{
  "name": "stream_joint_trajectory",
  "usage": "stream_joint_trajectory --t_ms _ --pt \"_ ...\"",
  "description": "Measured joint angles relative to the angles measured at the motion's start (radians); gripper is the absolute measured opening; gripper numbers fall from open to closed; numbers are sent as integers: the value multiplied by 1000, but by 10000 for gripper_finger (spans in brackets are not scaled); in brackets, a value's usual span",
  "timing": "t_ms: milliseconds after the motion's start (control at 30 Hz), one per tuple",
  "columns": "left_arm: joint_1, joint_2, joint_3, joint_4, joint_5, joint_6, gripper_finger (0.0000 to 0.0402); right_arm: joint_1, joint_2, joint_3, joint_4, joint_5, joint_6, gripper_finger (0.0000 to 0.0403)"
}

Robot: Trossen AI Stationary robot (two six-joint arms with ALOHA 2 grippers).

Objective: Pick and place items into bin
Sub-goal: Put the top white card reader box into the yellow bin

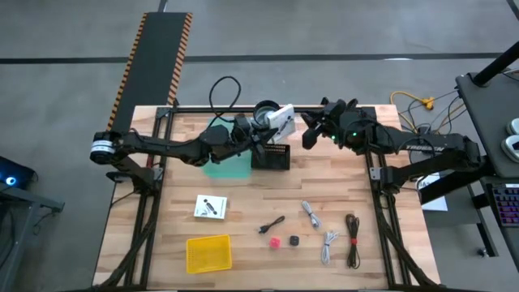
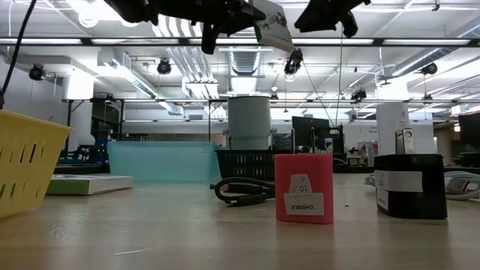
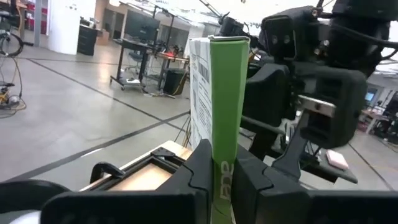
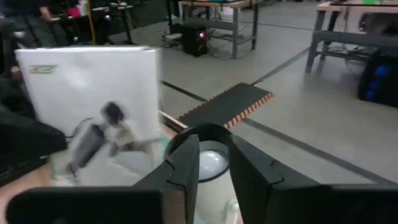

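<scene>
My left gripper is high over the table's far middle, shut on a flat white printed box with a green spine. It shows at the top of the low view. My right gripper hovers just right of the box with its fingers slightly apart, touching nothing. A second white card lies flat near the table's left. A black cable, grey cable, white cable, dark brown cable, small red piece and black cube lie near the front. My left gripper pinches the white box between its two fingers at the end of its green spine, one finger on each flat face. The box stands up beyond the fingers, lifted clear of the table, above the black bin's far side.
A black mesh bin and a teal tray sit under the grippers at the far middle. A grey cylinder stands behind them. A yellow basket sits at the near left. Bare wood lies between.
</scene>
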Motion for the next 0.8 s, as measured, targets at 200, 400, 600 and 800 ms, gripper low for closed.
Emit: stream_joint_trajectory --t_ms 200,400,600,800 --pt "2 -80 -2 -202 159 18 10 2 -53 -1 -10 -1 -39 103" --pt "2 -238 0 -569 281 18 12 2 -80 -1 -15 0 -43 109" --pt "2 -428 0 -961 438 20 13 1 -82 -2 -35 2 -40 101" --pt "-3 -548 -1 -1264 629 -41 14 1 -72 -2 -35 0 -40 92"
